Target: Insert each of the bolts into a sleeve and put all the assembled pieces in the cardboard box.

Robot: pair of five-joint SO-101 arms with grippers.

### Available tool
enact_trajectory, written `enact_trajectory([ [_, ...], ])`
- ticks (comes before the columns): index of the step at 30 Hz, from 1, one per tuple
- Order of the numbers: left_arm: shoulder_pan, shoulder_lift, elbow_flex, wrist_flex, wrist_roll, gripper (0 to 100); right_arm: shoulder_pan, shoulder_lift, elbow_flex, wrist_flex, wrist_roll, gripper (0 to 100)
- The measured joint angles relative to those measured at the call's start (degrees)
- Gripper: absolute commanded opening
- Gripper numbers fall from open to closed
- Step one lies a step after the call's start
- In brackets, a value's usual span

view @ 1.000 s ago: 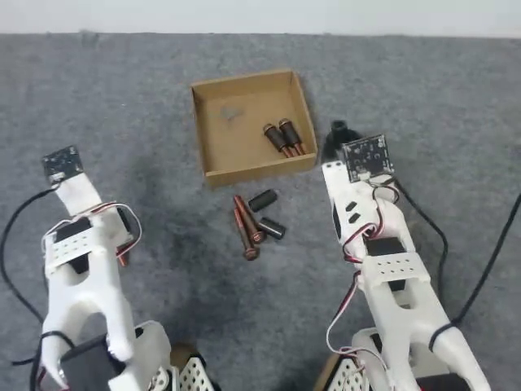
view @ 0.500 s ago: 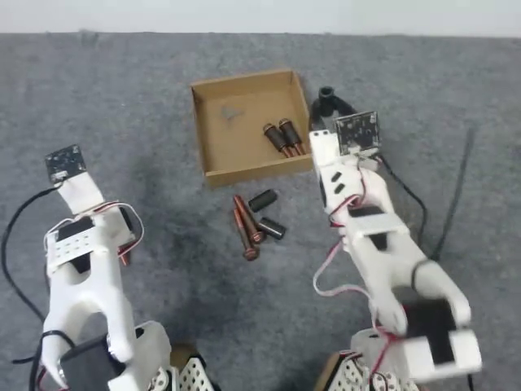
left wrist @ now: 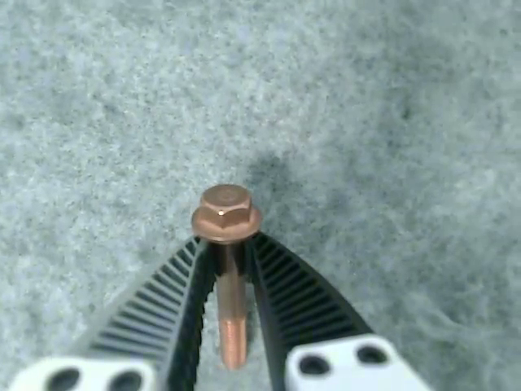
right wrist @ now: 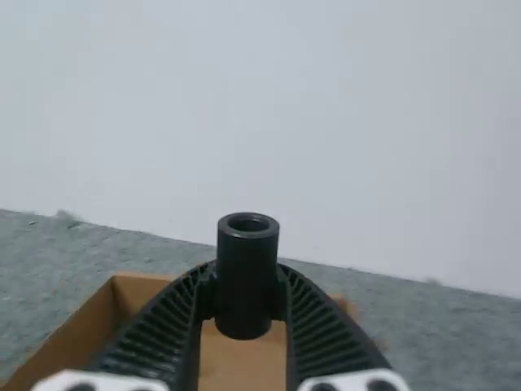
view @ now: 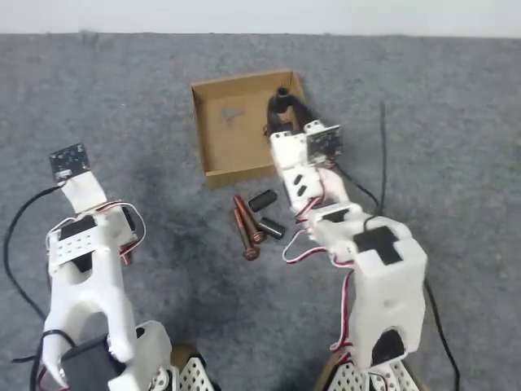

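Your right arm (view: 358, 244) has swung across from beside the cardboard box (view: 244, 173) to above its right side. The right tool (right wrist: 247, 281) is clamped on a black sleeve (right wrist: 247, 244), whose open end stands clear beyond the fingertips. Your left arm (view: 85, 252) has barely shifted near the left edge of the table (view: 423, 90). The left tool (left wrist: 229, 248) grips a copper bolt (left wrist: 227, 213) by the shank, with the hex head past the fingertips. The box sits toward the table's far edge. Just on its near side, mid-table, two loose bolts (view: 242, 226) lie side by side with two loose sleeves (view: 262, 199), as before.
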Motion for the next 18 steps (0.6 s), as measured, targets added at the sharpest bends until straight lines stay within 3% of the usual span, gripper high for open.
enact_trajectory([
  [8, 0.6, 0.0, 0.0, 0.0, 0.0, 1, -9.1, 0.5, 4.3, -0.5, 0.0, 0.6],
  [18, 0.9, 0.0, 0.0, 0.0, -0.2, 1, -15.8, -3.1, 19.8, -10.5, 0.0, 0.6],
])
